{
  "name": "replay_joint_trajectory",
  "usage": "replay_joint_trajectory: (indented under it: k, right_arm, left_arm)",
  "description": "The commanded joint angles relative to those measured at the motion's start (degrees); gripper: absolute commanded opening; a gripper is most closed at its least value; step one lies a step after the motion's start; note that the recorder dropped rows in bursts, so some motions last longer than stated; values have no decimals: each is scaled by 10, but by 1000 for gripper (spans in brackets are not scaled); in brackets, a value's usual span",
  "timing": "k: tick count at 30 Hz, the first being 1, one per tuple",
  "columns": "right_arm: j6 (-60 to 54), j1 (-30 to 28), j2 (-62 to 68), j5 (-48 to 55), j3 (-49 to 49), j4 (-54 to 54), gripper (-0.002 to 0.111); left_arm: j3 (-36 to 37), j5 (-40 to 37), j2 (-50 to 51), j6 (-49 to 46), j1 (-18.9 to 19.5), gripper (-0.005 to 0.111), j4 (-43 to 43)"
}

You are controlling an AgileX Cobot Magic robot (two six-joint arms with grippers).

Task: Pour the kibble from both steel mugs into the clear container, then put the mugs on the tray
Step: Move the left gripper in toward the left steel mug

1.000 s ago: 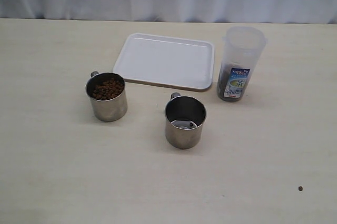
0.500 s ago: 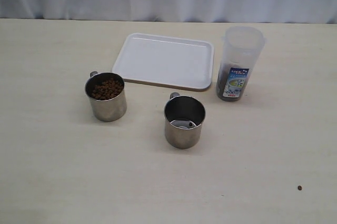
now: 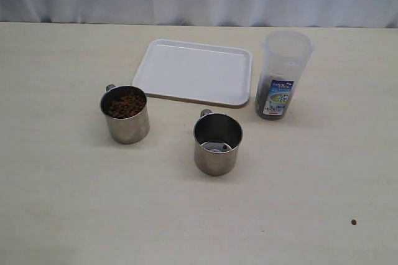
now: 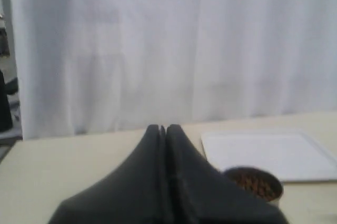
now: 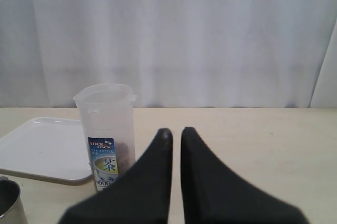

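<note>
Neither gripper shows in the exterior view. One steel mug [image 3: 125, 116] stands at the left, full of brown kibble [image 3: 125, 104]. The other steel mug [image 3: 217, 145] stands near the middle with one dark pellet visible inside. The clear container [image 3: 283, 75] stands upright right of the white tray [image 3: 196, 72], with some dark kibble low inside. My left gripper [image 4: 162, 128] is shut on nothing, above and short of the full mug [image 4: 255, 183]. My right gripper [image 5: 176, 132] holds nothing, its fingers a narrow gap apart, and the container [image 5: 106, 129] stands beyond it.
A single stray pellet [image 3: 353, 222] lies on the table at the front right. A white curtain hangs behind the table's far edge. The tray [image 4: 268, 153] carries nothing. The rim of a mug [image 5: 9, 203] shows at the edge of the right wrist view.
The whole exterior picture shifted a few pixels to the left. No object moved relative to the others.
</note>
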State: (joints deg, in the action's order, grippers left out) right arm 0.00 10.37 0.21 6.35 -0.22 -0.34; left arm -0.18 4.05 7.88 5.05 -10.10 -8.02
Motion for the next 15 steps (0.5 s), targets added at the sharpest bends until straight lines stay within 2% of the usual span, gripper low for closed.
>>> replay_joint_trajectory:
  k: [1,4,8,11,14,15]
  right_arm:
    - [0,-4,-2,-6,2,-1,5]
    - [0,-4,-2,-6,2,-1,5]
    - [0,-4,-2,-6,2,-1,5]
    - [0,-4,-2,-6,2,-1,5]
    - [0,-4,-2,-6,2,-1,5]
    - [0,-4,-2,-6,2,-1,5]
  left_arm:
    - [2,58,150,7,-30,0,-28]
    - [2,131,263,7,-34,0,-52]
    - [2,282,414,18,-34,0,-103]
    - [2,388,517,24,-34,10,-163]
    - [-3,432,606,24,-33,36,-185]
    - [-15,451,657,24,-33,65,-177]
